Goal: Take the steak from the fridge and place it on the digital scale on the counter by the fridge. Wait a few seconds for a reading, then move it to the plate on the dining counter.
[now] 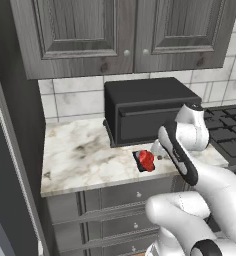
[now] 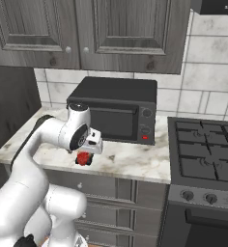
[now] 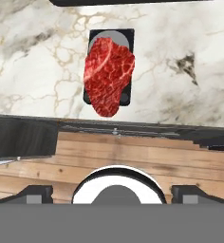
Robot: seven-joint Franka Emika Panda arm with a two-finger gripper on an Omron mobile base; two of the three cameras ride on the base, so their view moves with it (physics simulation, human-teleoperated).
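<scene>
The steak [image 3: 108, 75], a red marbled lump, lies on the digital scale [image 3: 126, 97], a small black square slab near the front edge of the marble counter [image 1: 80, 155]. From the base views the steak [image 1: 147, 160] [image 2: 83, 158] sits just in front of the black oven. My gripper [image 3: 114, 193] is open, with nothing between its fingertips [image 3: 38, 192]. It hangs a little above the steak and clear of it. The hand and gripper [image 2: 90, 150] point down at the meat. The plate and the dining counter are out of view.
A big black toaster oven [image 1: 145, 107] [image 2: 116, 111] stands right behind the scale. Dark grey wall cabinets [image 1: 125, 30] hang above. A gas stove [image 2: 207, 154] adjoins the counter on the right. A tall dark panel [image 1: 2, 165] bounds the left. Bare marble lies left of the scale.
</scene>
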